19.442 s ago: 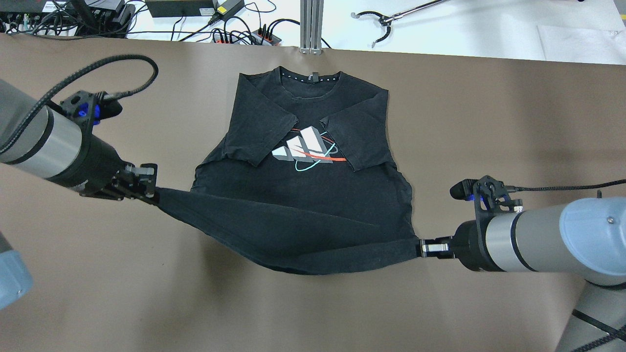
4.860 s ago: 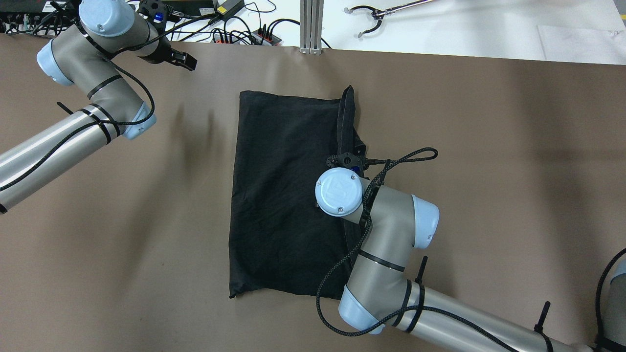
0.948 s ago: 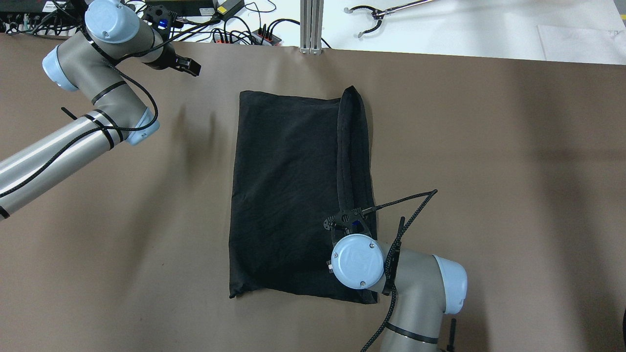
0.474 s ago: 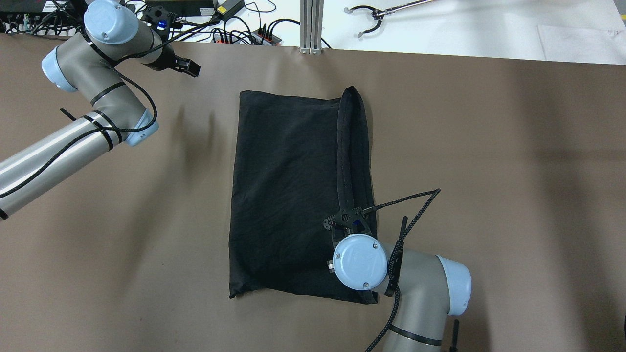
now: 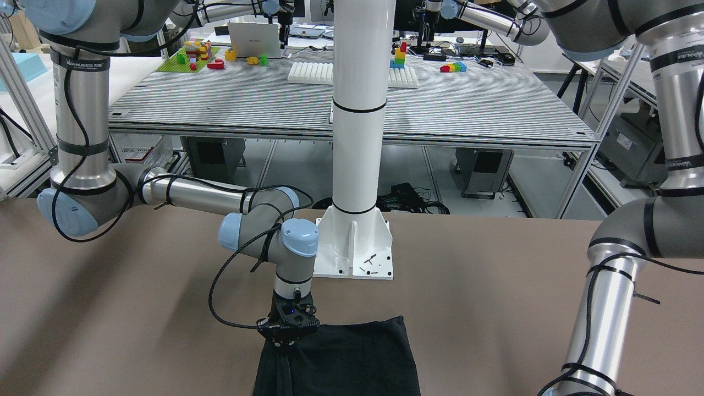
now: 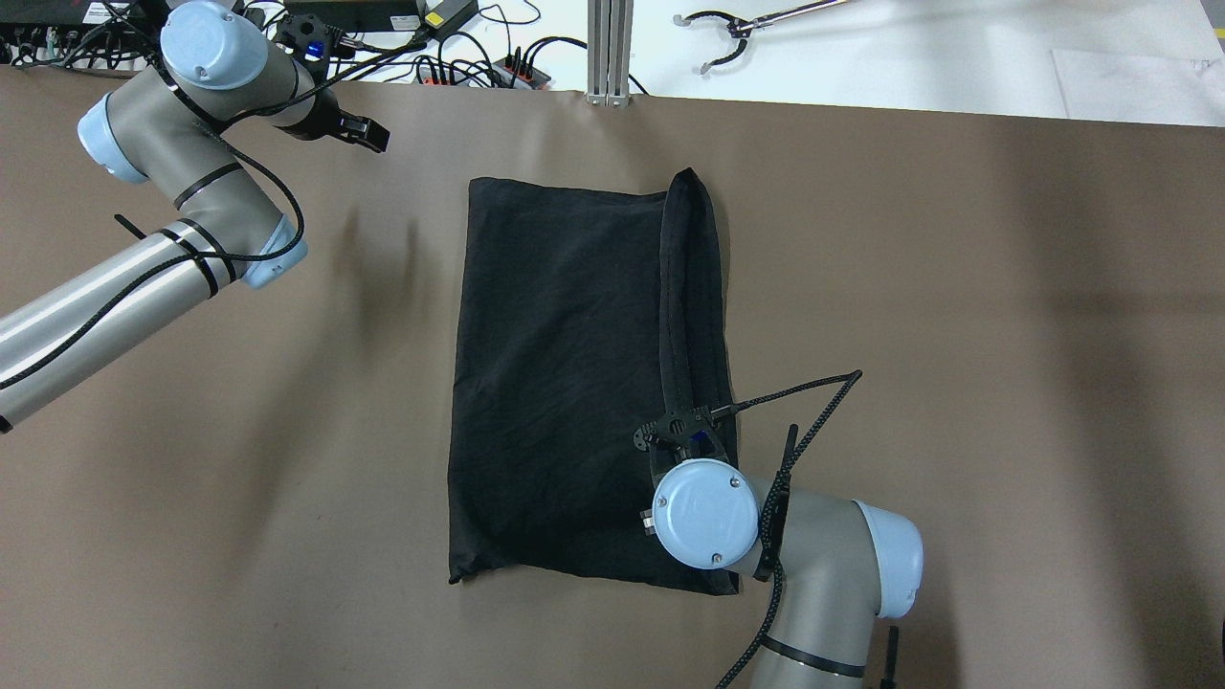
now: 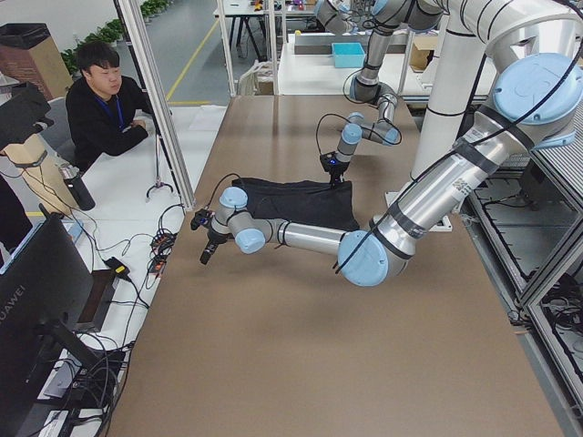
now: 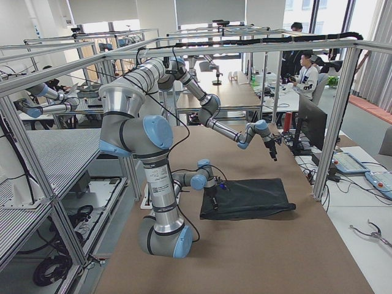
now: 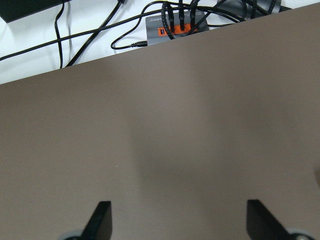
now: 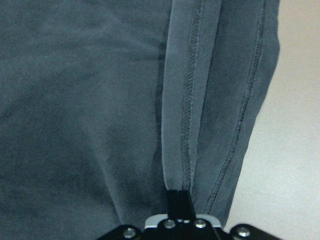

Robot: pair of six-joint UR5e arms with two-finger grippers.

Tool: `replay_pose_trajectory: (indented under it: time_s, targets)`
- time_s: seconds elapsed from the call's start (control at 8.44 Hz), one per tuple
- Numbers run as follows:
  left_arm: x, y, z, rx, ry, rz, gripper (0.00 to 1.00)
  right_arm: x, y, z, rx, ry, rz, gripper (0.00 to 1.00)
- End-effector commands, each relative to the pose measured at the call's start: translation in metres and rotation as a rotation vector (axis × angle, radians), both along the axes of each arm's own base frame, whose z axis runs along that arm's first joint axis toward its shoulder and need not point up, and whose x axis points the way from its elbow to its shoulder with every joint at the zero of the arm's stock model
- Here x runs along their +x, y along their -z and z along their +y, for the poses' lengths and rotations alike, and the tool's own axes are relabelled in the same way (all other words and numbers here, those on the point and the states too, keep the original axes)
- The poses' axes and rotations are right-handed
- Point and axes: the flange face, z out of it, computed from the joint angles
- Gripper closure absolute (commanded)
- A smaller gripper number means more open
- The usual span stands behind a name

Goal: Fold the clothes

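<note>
The black garment point(image 6: 565, 383) lies folded in a long rectangle in the middle of the brown table point(image 6: 957, 287). A narrow hemmed flap point(image 6: 694, 287) runs along its right edge. No logo shows. My right gripper point(image 10: 179, 200) is shut on the hemmed edge point(image 10: 192, 100) near the garment's near right corner. In the overhead view my wrist point(image 6: 703, 512) hides it. In the front view it point(image 5: 285, 345) points down onto the cloth point(image 5: 352, 357). My left gripper point(image 6: 368, 134) is open and empty over bare table at the far left, well apart from the garment; its fingers point(image 9: 102, 217) stand wide apart.
A power strip with cables point(image 6: 478, 67) lies past the table's far edge; it also shows in the left wrist view point(image 9: 177, 22). A grabber tool point(image 6: 756, 29) lies on the white bench beyond. The white column base point(image 5: 357, 253) stands behind the garment. A person point(image 7: 105, 100) sits at the far side.
Since 4.9 s ago my right gripper has moved along the garment's right edge to its near end, and the flap now lies stretched out. Over the last second almost nothing has moved.
</note>
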Motion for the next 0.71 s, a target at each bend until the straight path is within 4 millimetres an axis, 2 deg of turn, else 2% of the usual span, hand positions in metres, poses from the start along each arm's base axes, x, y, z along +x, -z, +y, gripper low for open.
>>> replay_pose_trajectory:
  time_s: [0.0, 0.24, 0.36, 0.47, 0.59]
  targets:
    - [0.001, 0.0, 0.001, 0.0, -0.001, 0.002, 0.05, 0.015, -0.008, 0.004, -0.002, 0.001, -0.002, 1.0]
    - [0.01, 0.004, 0.005, -0.003, -0.001, 0.014, 0.05, 0.047, -0.032, 0.015, -0.006, 0.0, 0.01, 1.0]
    - [0.009, 0.005, 0.006, -0.003, 0.001, 0.018, 0.05, 0.054, -0.039, 0.021, -0.005, 0.002, 0.016, 1.0]
    - [0.009, 0.006, 0.007, -0.001, 0.001, 0.018, 0.05, 0.049, -0.042, 0.029, -0.005, 0.015, 0.02, 1.0]
    - [0.009, 0.003, 0.008, -0.003, 0.001, 0.018, 0.05, 0.044, -0.043, 0.033, -0.006, 0.025, 0.023, 0.74]
